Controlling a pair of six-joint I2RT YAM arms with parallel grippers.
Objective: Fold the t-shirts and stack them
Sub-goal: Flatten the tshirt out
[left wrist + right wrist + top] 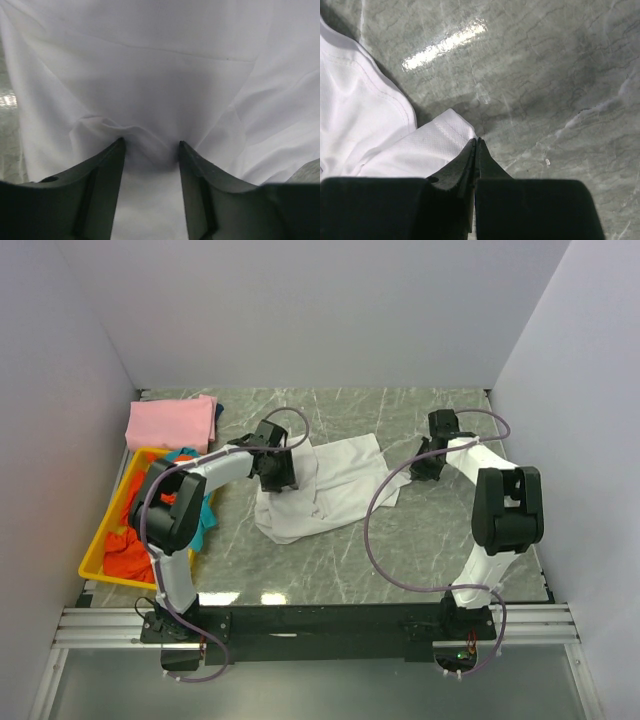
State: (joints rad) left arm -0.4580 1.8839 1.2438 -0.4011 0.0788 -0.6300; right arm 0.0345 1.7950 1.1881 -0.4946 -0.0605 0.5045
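The white t-shirt (335, 490) lies crumpled and part spread in the middle of the table. My left gripper (277, 468) is on its left part. In the left wrist view it is open (151, 145), its tips pressed into the white cloth (165, 75) with a small pucker between them. My right gripper (425, 465) is at the shirt's right edge. In the right wrist view it is shut (476, 141) on a hemmed corner of the white shirt (427, 145), which is raised a little off the table. A folded pink t-shirt (170, 423) lies at the far left.
A yellow tray (98, 562) at the left edge holds orange-red (128, 552) and teal (205, 512) shirts. White walls close in the table on three sides. The grey marble table top (440, 540) shows to the right and in front of the shirt.
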